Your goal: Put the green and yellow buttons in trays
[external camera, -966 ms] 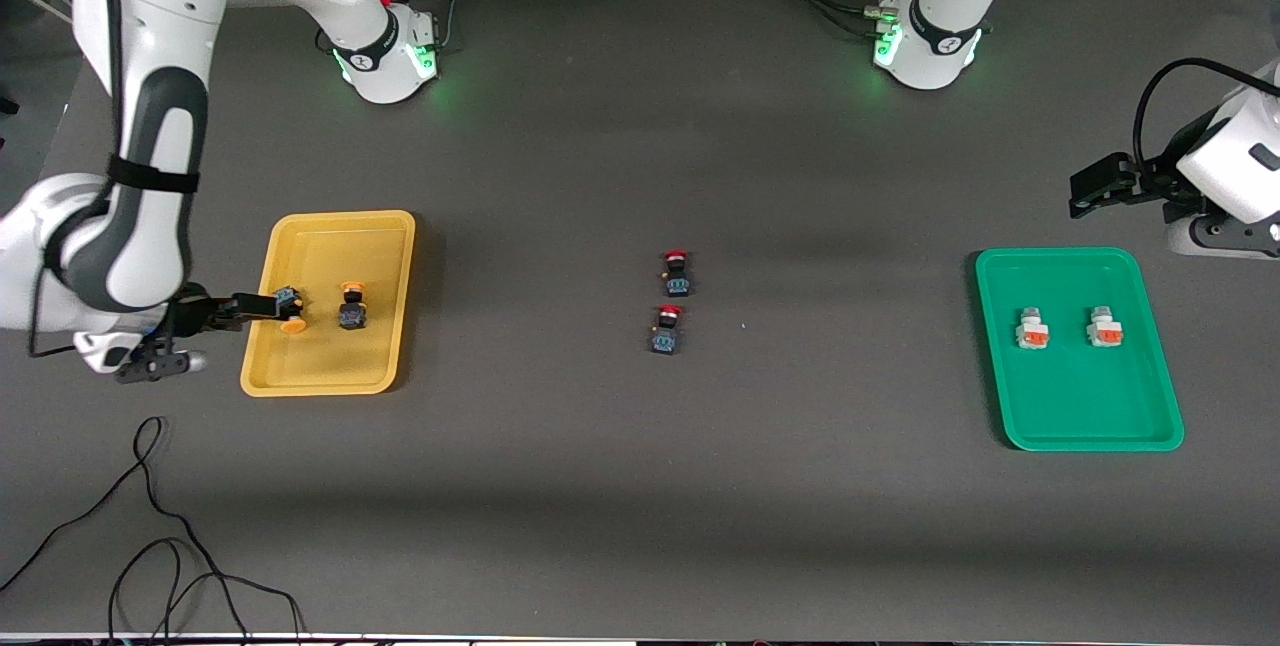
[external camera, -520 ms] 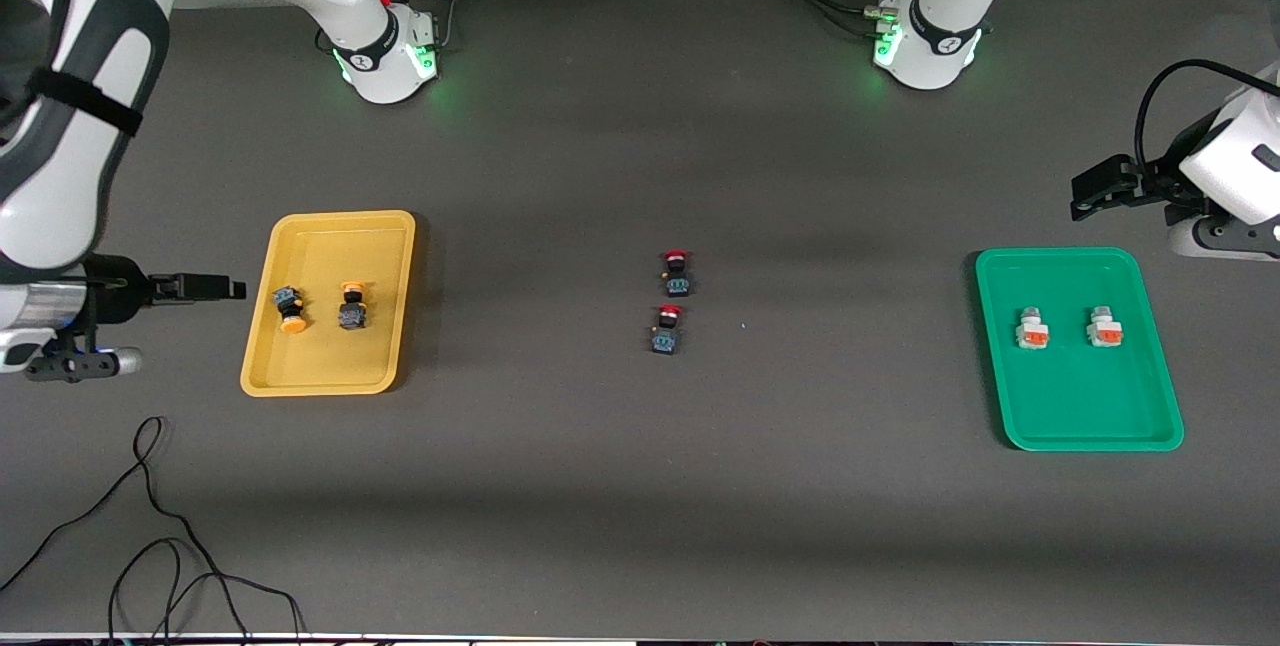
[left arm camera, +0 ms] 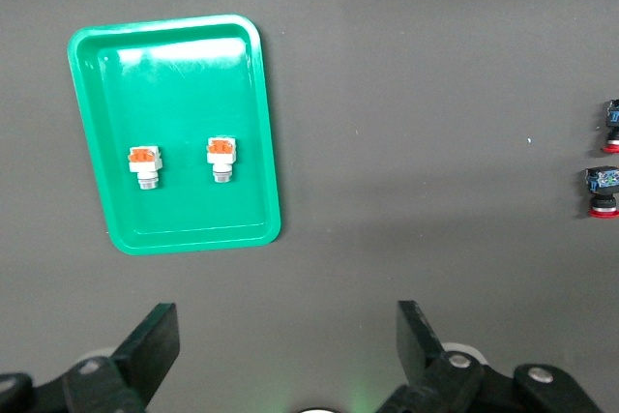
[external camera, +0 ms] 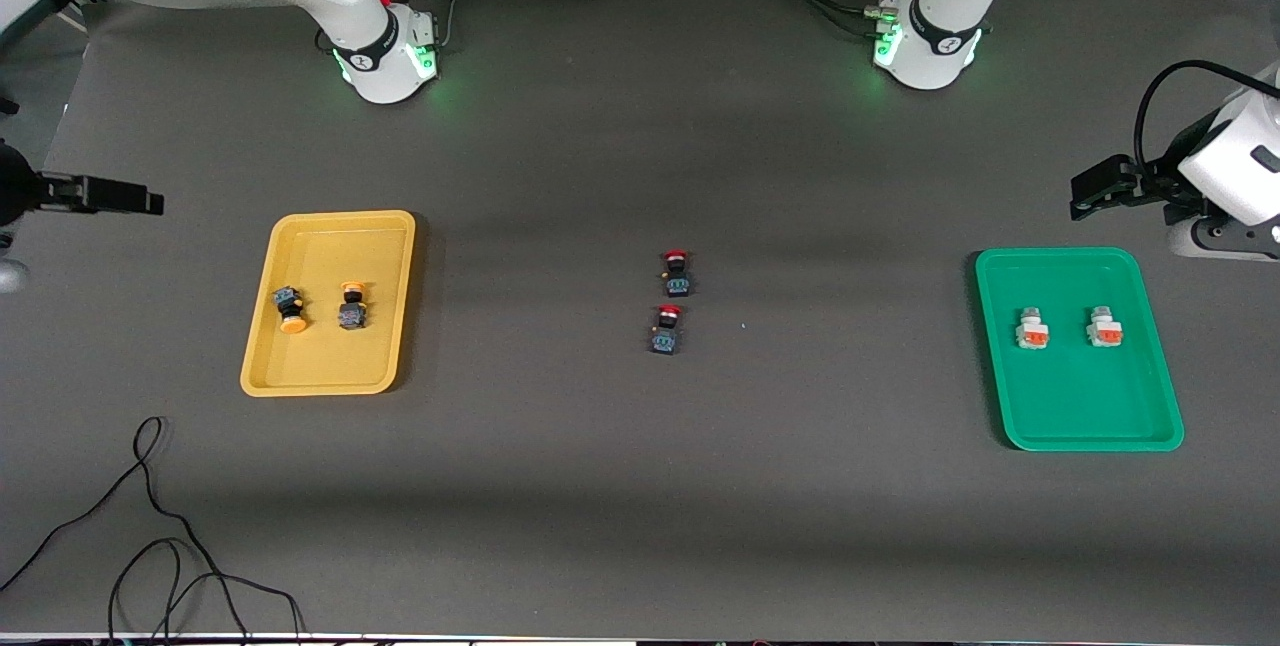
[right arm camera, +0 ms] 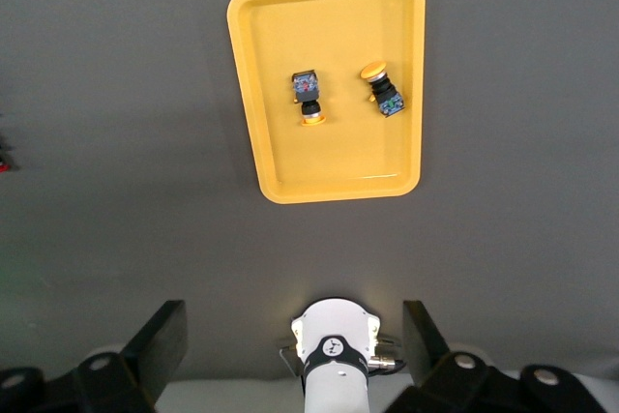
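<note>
The yellow tray (external camera: 330,371) lies toward the right arm's end of the table. It holds two black-bodied buttons with yellow-orange caps (external camera: 289,309) (external camera: 351,305), side by side and apart. They also show in the right wrist view (right arm camera: 308,96) (right arm camera: 382,89) in the yellow tray (right arm camera: 329,171). The green tray (external camera: 1080,406) holds two pale grey-white buttons with orange blocks (external camera: 1033,328) (external camera: 1104,326). These also show in the left wrist view (left arm camera: 145,163) (left arm camera: 222,156). My right gripper (external camera: 150,201) is open and empty, raised over the table's end beside the yellow tray. My left gripper (external camera: 1080,196) is open and empty, waiting beside the green tray.
Two black-bodied buttons with red caps (external camera: 677,272) (external camera: 667,328) lie mid-table between the trays. A loose black cable (external camera: 150,526) lies near the front camera at the right arm's end. The arm bases (external camera: 385,51) (external camera: 930,41) stand at the table's top edge.
My right gripper let go of a yellow-capped button in the yellow tray, then drew back off the tray and rose. The left arm has not moved.
</note>
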{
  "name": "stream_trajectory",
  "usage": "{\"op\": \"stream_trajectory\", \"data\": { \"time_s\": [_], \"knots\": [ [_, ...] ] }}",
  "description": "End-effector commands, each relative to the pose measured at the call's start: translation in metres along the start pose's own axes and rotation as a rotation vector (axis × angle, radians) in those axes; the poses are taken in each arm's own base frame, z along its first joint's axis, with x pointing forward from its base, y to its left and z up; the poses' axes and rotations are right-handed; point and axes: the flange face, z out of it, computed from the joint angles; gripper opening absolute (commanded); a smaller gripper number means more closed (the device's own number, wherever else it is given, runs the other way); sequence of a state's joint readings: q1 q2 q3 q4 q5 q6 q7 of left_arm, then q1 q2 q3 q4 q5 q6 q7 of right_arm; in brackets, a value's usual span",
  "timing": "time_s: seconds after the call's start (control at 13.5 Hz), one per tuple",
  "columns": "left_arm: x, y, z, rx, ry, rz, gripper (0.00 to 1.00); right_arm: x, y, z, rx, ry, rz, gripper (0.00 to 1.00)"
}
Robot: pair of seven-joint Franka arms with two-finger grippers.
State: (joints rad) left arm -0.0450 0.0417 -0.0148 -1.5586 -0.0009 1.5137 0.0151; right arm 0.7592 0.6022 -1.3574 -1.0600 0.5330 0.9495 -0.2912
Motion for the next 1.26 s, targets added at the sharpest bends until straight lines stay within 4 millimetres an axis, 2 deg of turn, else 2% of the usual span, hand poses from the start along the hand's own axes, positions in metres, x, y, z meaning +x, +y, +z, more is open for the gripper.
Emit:
{"op": "stream_trajectory", "data": {
  "time_s": [0.0, 0.22, 0.45, 0.74, 1.11, 1.19],
  "knots": [
    [0.0, 0.001, -0.005, 0.0, -0.002, -0.003, 1.0, 0.0, -0.004, -0.002, -0.039, -0.015, 0.029, 0.98],
    [0.0, -0.009, -0.008, -0.043, 0.003, -0.021, 1.0, 0.002, -0.013, -0.001, -0.044, -0.007, 0.012, 0.98],
    [-0.002, -0.006, -0.008, -0.026, -0.005, -0.001, 1.0, 0.005, -0.015, -0.003, -0.045, 0.02, 0.051, 0.98],
    [-0.003, -0.003, -0.014, -0.026, 0.009, -0.017, 1.0, 0.004, -0.048, -0.005, -0.061, 0.059, 0.088, 0.98],
    [-0.003, 0.0, -0.015, -0.007, 0.012, -0.013, 1.0, 0.009, -0.057, -0.001, -0.047, 0.052, 0.111, 0.98],
    [-0.003, 0.0, -0.015, -0.007, 0.011, -0.013, 1.0, 0.01, -0.051, 0.0, -0.032, 0.047, 0.105, 0.98]
  ]
}}
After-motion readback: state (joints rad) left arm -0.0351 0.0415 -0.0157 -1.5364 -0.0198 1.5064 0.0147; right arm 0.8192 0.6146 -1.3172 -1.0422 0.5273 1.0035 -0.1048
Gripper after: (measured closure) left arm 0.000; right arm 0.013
